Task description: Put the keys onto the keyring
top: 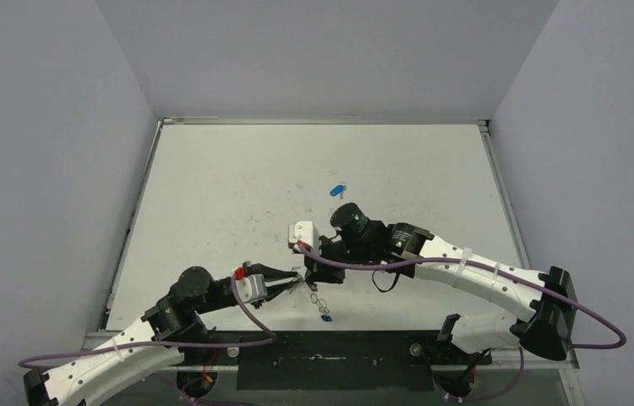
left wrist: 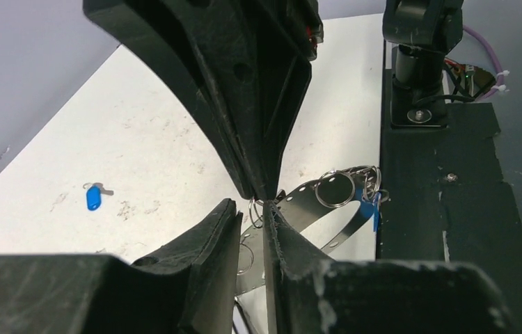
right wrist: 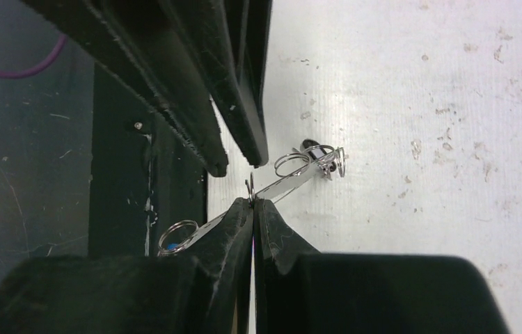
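Both arms are reaching inward and low, the left arm (top: 128,347) stretching out to its right and the right arm (top: 474,271) bending in from the far side with its wrist tipping downward. The two claws are meeting almost tip to tip. The right claw (right wrist: 252,203) is pinching nearly closed, while the left claw (top: 293,280) is holding its fingers slightly parted.

Left arm (top: 115,362) and right arm (top: 474,269): white links, black joints, a purple cable (top: 256,328) tied along each; fingers (left wrist: 199,250) are matte black wedges, edges scuffed pale
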### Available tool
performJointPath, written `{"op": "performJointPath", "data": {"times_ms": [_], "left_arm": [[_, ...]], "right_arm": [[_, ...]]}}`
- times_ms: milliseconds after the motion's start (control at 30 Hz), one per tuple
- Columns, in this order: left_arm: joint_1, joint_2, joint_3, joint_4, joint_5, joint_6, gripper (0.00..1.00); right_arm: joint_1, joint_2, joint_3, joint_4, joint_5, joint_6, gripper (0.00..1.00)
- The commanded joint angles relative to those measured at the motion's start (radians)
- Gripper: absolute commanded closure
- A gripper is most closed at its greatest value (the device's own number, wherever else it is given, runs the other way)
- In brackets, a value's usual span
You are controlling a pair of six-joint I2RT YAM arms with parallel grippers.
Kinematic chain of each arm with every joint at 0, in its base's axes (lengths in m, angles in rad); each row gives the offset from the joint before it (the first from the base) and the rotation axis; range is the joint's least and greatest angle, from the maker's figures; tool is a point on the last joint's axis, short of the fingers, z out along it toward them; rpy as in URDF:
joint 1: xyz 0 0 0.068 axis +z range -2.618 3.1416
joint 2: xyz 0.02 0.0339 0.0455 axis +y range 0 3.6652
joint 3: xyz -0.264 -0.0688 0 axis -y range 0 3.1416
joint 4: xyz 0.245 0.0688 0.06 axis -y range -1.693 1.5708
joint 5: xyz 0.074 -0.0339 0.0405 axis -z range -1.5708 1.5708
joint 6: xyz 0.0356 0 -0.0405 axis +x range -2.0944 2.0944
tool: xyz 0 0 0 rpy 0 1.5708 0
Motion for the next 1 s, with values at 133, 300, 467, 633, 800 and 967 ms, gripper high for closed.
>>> {"op": "performJointPath", "data": {"times_ms": [133, 300, 467, 633, 800, 967], "left_arm": [[-0.004, 0.054, 0.124, -0.192, -0.031, 0.078, 0.79], [-0.003, 0.1, 0.159, -0.225, -0.034, 0.098, 0.76], [-0.004, 0.142, 0.166, -0.221, -0.032, 0.119, 0.75], [-0.004, 0.171, 0.168, -0.215, -0.029, 0.129, 0.76], [-0.005, 0.192, 0.168, -0.209, -0.01, 0.128, 0.88], [-0.004, 0.212, 0.167, -0.221, 0.001, 0.127, 1.0]], "right_arm": [[0.035, 0.088, 0.174, -0.138, 0.17, 0.073, 1.0], [0.06, 0.138, 0.237, -0.19, 0.2, 0.104, 1.0], [0.084, 0.171, 0.261, -0.2, 0.191, 0.109, 1.0], [0.101, 0.19, 0.271, -0.204, 0.195, 0.106, 1.0], [0.104, 0.195, 0.273, -0.204, 0.2, 0.103, 1.0], [0.105, 0.194, 0.274, -0.201, 0.21, 0.102, 1.0]]}}
